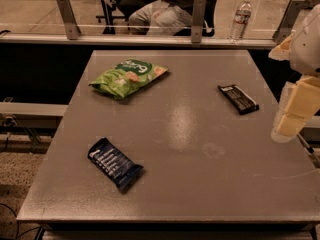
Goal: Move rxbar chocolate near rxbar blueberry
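Note:
The rxbar chocolate (pixel 238 98) is a slim black wrapper lying flat on the right side of the grey table (pixel 190 184), angled diagonally. The rxbar blueberry (pixel 114 163) is a dark blue wrapper with white lettering, lying flat near the front left. My gripper (pixel 289 125) hangs at the right edge of the view, just past the table's right side. It is right of the chocolate bar, a little nearer the front, and holds nothing that I can see.
A green chip bag (pixel 128 77) lies at the back left of the table. Behind the table runs a rail with metal posts (pixel 198 19), a water bottle (pixel 241 17) and a seated person (pixel 165 9).

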`<move>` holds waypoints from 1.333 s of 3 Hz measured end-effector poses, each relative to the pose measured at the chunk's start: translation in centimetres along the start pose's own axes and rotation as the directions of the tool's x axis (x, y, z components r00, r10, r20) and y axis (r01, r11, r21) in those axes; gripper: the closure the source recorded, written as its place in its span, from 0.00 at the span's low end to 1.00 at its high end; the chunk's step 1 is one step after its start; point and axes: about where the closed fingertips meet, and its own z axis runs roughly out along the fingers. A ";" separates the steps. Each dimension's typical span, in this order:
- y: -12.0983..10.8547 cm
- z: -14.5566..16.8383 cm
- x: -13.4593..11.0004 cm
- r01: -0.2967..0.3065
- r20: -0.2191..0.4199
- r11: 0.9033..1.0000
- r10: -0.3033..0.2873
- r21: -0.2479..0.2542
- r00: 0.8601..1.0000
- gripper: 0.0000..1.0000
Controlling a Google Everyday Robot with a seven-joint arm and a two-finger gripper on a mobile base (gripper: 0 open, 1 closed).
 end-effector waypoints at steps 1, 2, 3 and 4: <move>0.0 0.0 0.0 0.000 0.000 1.000 0.000 0.000 1.000 0.00; -2.5 0.5 -0.3 -0.092 0.044 0.995 0.090 0.043 0.995 0.00; -4.7 1.7 -0.3 -0.196 0.069 0.979 0.192 0.056 0.979 0.00; -7.1 3.8 -0.2 -0.321 0.085 0.946 0.316 0.052 0.945 0.00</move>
